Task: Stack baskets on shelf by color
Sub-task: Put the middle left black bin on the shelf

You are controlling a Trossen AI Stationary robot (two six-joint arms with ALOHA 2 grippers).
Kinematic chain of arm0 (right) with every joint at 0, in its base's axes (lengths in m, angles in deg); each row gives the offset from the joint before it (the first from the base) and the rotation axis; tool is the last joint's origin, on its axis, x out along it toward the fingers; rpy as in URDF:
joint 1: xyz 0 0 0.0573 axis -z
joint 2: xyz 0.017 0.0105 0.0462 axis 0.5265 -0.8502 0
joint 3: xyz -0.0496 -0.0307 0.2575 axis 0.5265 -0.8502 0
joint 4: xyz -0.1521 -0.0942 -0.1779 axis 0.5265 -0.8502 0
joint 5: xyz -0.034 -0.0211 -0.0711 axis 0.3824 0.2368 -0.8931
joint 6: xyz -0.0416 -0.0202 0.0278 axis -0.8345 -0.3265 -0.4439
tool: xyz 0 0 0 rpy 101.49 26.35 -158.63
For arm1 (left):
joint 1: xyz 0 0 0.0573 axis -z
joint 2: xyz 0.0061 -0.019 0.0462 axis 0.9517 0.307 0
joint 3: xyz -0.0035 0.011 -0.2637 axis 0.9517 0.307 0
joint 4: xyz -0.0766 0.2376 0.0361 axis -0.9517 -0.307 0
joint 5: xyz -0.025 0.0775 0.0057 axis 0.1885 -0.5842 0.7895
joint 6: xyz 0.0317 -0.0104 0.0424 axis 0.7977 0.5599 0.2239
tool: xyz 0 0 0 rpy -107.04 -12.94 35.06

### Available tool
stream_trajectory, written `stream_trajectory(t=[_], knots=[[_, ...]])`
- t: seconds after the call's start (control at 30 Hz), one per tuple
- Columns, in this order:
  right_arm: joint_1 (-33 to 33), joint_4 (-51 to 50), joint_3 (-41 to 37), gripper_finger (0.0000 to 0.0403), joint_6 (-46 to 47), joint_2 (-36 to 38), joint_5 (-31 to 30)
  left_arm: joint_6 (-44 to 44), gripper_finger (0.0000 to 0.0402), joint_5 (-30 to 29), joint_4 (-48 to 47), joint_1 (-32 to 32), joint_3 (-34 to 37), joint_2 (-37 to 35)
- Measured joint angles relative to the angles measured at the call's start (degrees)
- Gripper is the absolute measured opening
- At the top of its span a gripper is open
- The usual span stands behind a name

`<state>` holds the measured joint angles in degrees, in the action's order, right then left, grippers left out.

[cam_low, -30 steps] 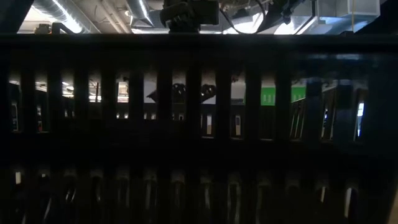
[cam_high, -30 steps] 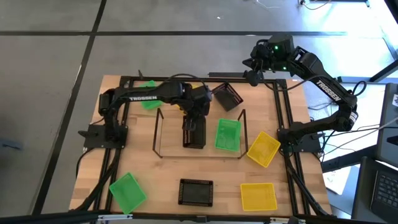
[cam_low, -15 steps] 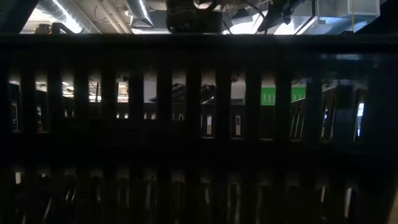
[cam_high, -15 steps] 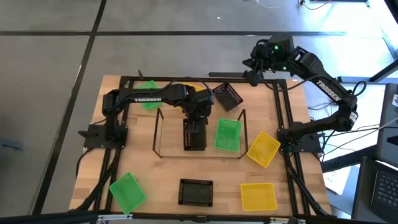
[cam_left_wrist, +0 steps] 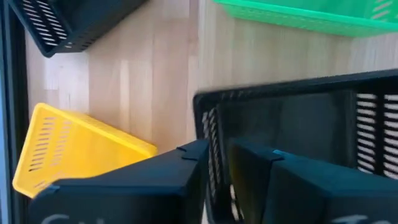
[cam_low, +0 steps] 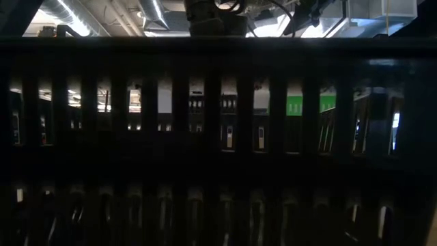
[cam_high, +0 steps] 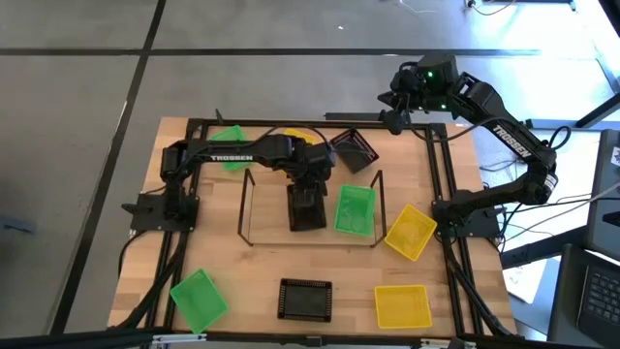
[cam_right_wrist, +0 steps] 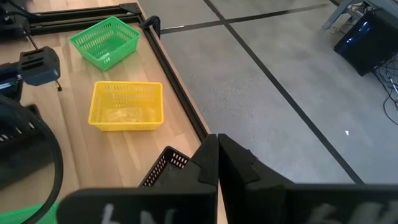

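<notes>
**Black basket set down on the shelf**

My left gripper [cam_high: 308, 190] straddles the far wall of the black basket [cam_high: 307, 211] mid-shelf [cam_high: 262, 237], fingers slightly parted, letting go. My right gripper [cam_high: 395, 101], shut, waits far right. Next: close again on the same black basket.

This looks like a robot lab or a big work hall. A wooden table [cam_high: 136, 271] stands on a bare grey floor [cam_high: 291, 87] with dark lines running across it. Two black robot arms are bolted to a black metal frame [cam_high: 441, 184] on the table. Cables [cam_high: 528, 228] run off one side toward a computer box [cam_right_wrist: 373, 37] on the floor. Up high in the low view there are shiny pipes [cam_low: 102, 14] and long ceiling lights.
</notes>
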<state>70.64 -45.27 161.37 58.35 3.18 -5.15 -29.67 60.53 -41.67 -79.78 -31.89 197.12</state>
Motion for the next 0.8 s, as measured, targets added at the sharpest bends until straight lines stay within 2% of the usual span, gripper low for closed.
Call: stream_trajectory(t=[0.13,0.37,0.5,0.6,0.8], knots=[[0.0,-0.01,-0.02,0.0,-0.01,0.0,0.0,-1.12,0.0075,-0.17,1.17,-0.02,0.0,0.0],[0.0,-0.03,-0.02,0.0,-0.01,0.0,0.0,-2.35,0.0074,-0.37,0.68,-0.02,-1.68,-0.57],[0.0,-0.03,0.0,0.0,-0.01,0.0,0.0,-2.59,0.0076,-1.19,-4.41,-0.02,-6.24,-0.62],[0.0,-0.01,0.0,0.0,-0.01,0.0,0.0,-5.19,0.0072,-2.13,-11.97,-0.15,-8.37,-0.61],[0.0,-0.01,0.0,0.0,-0.01,0.0,0.0,-11.09,0.0031,1.98,-24.56,-0.11,-9.16,-0.59]])
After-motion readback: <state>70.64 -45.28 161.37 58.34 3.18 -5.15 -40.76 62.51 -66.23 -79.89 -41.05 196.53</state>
